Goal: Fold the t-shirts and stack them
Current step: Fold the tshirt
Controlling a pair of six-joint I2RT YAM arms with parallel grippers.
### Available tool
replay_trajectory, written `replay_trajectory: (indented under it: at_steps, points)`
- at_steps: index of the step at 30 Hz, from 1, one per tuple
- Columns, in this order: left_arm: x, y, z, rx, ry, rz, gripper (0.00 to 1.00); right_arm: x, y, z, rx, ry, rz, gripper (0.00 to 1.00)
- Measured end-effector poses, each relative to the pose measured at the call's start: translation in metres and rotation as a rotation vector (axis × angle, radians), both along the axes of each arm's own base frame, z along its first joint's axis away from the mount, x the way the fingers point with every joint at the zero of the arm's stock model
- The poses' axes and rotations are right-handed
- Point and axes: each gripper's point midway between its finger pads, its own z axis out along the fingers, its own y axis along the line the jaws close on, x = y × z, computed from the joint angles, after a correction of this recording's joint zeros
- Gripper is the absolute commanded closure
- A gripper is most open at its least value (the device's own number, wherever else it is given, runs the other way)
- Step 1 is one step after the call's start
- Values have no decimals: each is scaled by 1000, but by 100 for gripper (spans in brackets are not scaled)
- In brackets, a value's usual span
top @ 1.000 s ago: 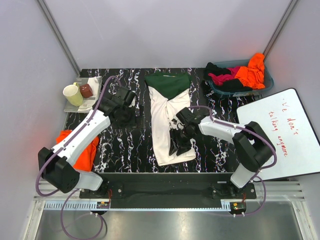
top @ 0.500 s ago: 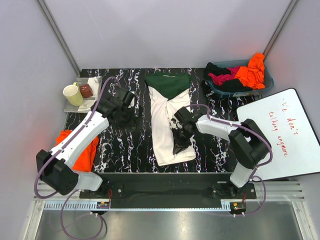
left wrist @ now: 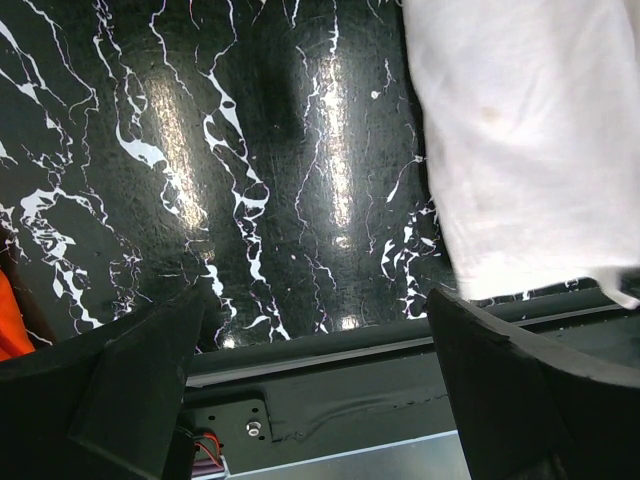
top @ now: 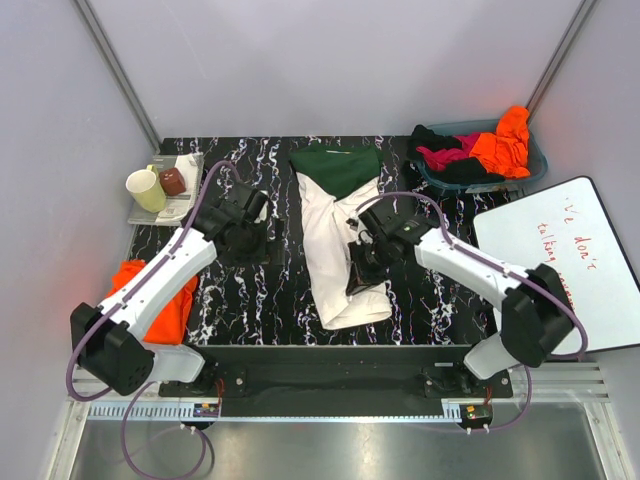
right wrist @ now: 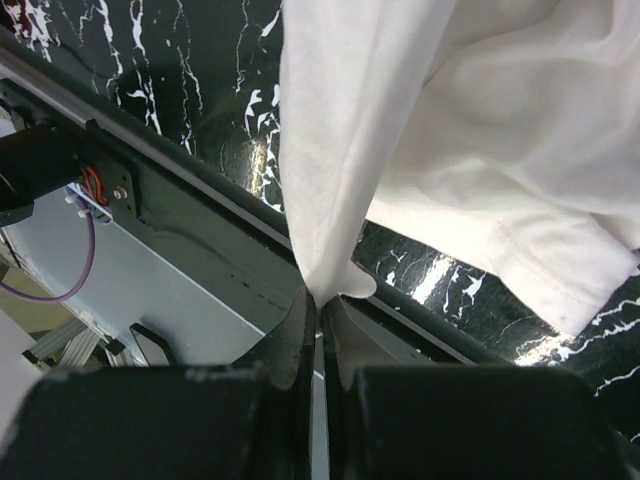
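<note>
A cream t-shirt with dark green sleeves (top: 338, 235) lies lengthwise on the middle of the black marbled table (top: 250, 290), partly folded into a long strip. My right gripper (top: 368, 262) is shut on the shirt's front end and lifts a fold of cream cloth (right wrist: 335, 180) off the table. My left gripper (top: 240, 232) is open and empty, hovering left of the shirt; the cream cloth shows at the upper right of its view (left wrist: 520, 140). An orange t-shirt (top: 160, 295) lies at the table's left edge. More shirts, orange, magenta and black, fill a basket (top: 478, 150).
A tray with a cream mug (top: 146, 189) and a brown object (top: 173, 181) stands at the back left. A white board with red writing (top: 570, 260) lies at the right. The basket is at the back right corner.
My right gripper has risen and shifted slightly back, pulling the shirt's front end up with it. My left arm has barely moved.
</note>
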Motion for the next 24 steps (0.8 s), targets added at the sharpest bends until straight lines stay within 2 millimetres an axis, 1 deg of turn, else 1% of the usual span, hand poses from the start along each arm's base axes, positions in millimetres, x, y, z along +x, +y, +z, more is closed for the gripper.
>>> replay_trajectory:
  at_steps: [2, 4, 6, 8, 10, 12, 13, 14, 15, 16, 18, 19, 20, 22, 24]
  points:
    - [-1, 0, -2, 2, 5, 1, 1, -2, -2, 10, 15, -17, -1, 97]
    - [-1, 1, -3, 3, 8, 1, 1, -6, -4, 11, 13, -12, -1, 97]
    - [-1, 1, -3, 3, 7, 2, 1, -13, -9, 3, -4, 21, -2, 97]
    - [-2, -1, -3, -4, 10, -1, 1, -25, -18, -11, -35, 69, -5, 97]
    - [-2, -2, -3, -11, 13, -1, 1, -39, -29, -26, -76, 122, -12, 83]
    - [-3, -3, -3, -18, 16, -1, 1, -51, -38, -37, -114, 171, -21, 66]
    - [-3, -4, -3, -21, 17, -2, 1, -54, -41, -39, -126, 186, -26, 51]
    - [-3, -5, -4, -26, 19, -3, 1, -58, -44, -41, -137, 199, -26, 45]
    - [-4, -6, -5, -33, 25, -5, 1, -58, -46, -41, -149, 201, -29, 35]
    - [-5, -7, -7, -40, 31, -6, 1, -57, -48, -42, -159, 192, -31, 19]
    - [-8, -14, -13, -76, 50, -8, 1, -54, -52, -37, -179, 160, -38, 10]
    - [-10, -18, -16, -95, 61, -9, 1, -50, -53, -30, -180, 130, -46, 5]
    - [-12, -22, -21, -116, 73, -6, 1, -44, -53, -21, -173, 88, -55, 3]
    - [-18, -33, -30, -156, 97, -13, 2, -31, -53, 1, -152, -12, -79, 2]
    - [-28, -51, -41, -214, 123, -25, 6, -17, -54, 27, -118, -125, -111, 2]
